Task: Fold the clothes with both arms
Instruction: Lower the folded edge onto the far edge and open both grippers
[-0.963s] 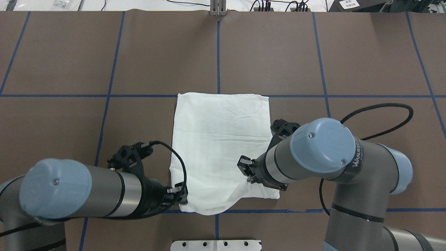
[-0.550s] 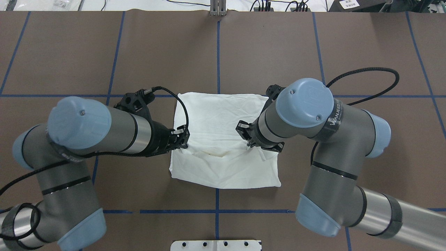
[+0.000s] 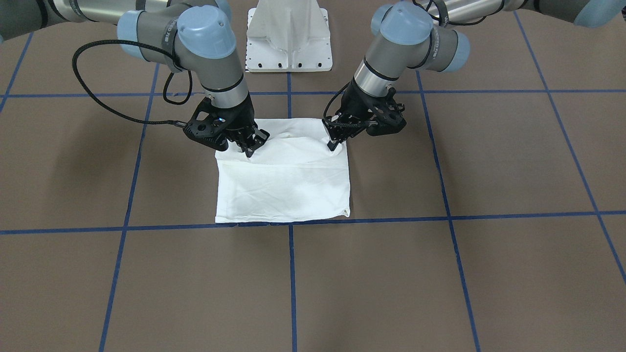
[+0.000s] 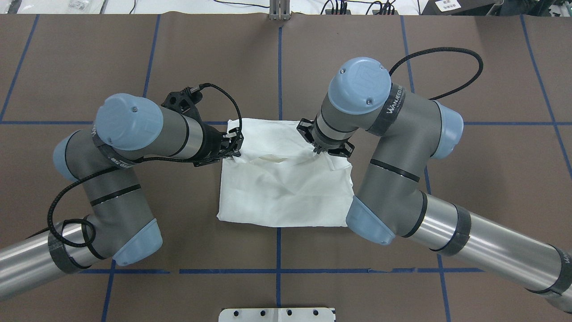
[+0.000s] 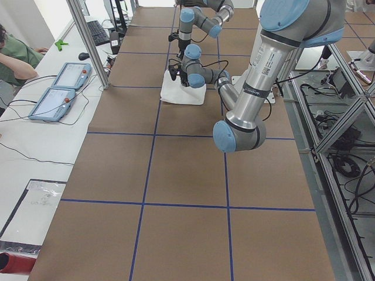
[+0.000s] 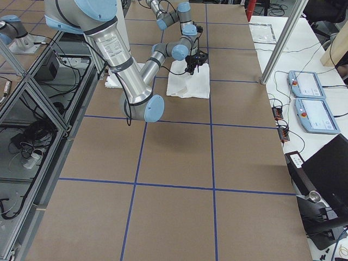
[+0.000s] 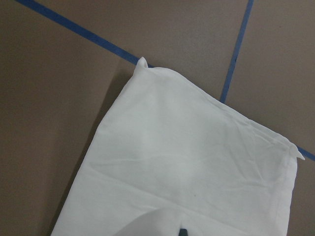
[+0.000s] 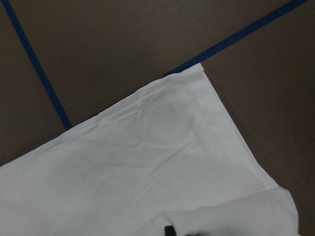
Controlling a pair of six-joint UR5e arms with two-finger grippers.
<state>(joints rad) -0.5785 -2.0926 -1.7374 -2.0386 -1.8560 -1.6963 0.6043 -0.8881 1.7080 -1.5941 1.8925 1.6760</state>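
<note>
The white cloth lies central on the table (image 4: 80,67), its lifted edge clamped by the left gripper (image 4: 233,146) and right gripper (image 4: 318,147); a weak pinch or uneven travel toward the far edge could skew the fold

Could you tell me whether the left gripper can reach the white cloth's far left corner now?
Probably yes: the left gripper hangs some way short of that corner of the white cloth, nothing lies between, and the right gripper is well aside. It is pinching cloth, though.
</note>
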